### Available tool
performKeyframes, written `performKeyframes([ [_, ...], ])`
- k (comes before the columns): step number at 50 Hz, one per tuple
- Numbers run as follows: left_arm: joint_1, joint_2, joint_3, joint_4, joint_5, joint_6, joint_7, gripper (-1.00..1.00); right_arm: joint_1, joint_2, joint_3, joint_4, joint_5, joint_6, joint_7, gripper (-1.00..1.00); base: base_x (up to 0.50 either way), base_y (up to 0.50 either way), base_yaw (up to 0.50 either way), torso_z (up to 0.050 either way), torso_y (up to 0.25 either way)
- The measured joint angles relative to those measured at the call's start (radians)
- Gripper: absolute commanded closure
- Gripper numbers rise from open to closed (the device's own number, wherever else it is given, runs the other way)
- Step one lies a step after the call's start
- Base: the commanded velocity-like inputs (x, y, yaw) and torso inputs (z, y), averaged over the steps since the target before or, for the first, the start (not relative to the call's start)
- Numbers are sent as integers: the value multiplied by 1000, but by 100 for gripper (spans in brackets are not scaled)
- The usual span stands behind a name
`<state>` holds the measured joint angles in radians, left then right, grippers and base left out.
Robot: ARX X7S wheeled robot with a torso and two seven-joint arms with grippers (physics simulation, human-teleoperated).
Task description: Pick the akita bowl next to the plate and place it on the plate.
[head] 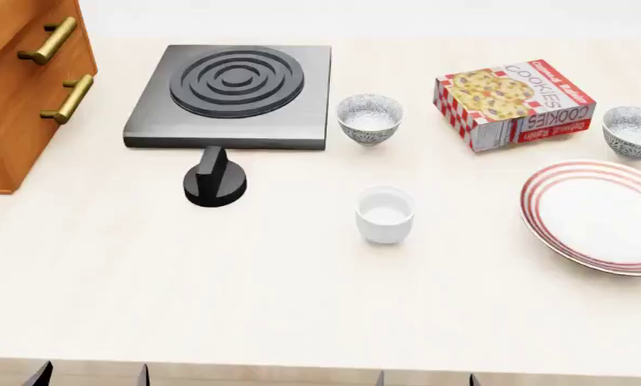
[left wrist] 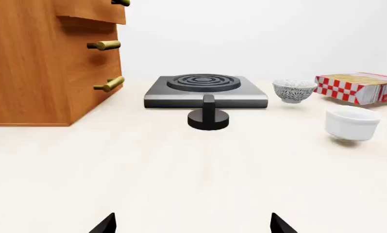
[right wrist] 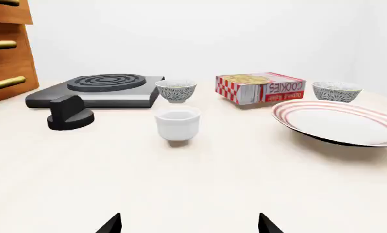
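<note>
Both tools (head: 425, 378) far from akita bowl (head: 634, 131).

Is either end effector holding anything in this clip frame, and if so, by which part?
Nothing is held. Both end effectors, left and right, are open over bare table, and the speckled grey-and-white bowl beside the red-ringed white plate is untouched.

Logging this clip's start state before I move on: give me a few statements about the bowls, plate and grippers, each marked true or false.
1. The akita bowl beside the plate lies behind the plate's far rim. True.
2. The white ramekin sits on the plate. False: it stands on the table, apart from the plate.
3. A second speckled bowl stands next to the stove burner. True.
4. The right gripper holds a bowl. False: it is open and empty.
</note>
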<state>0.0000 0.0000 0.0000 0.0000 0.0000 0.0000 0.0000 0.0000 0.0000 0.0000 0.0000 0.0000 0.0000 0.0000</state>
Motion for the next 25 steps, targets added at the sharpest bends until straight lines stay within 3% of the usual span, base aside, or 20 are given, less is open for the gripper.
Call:
performKeyframes([
  [25, -10, -45, 50, -17, -87, 5, -58, -100, 6, 50, -65, 7, 34, 16, 64, -100, 0, 0, 0, 0, 0],
])
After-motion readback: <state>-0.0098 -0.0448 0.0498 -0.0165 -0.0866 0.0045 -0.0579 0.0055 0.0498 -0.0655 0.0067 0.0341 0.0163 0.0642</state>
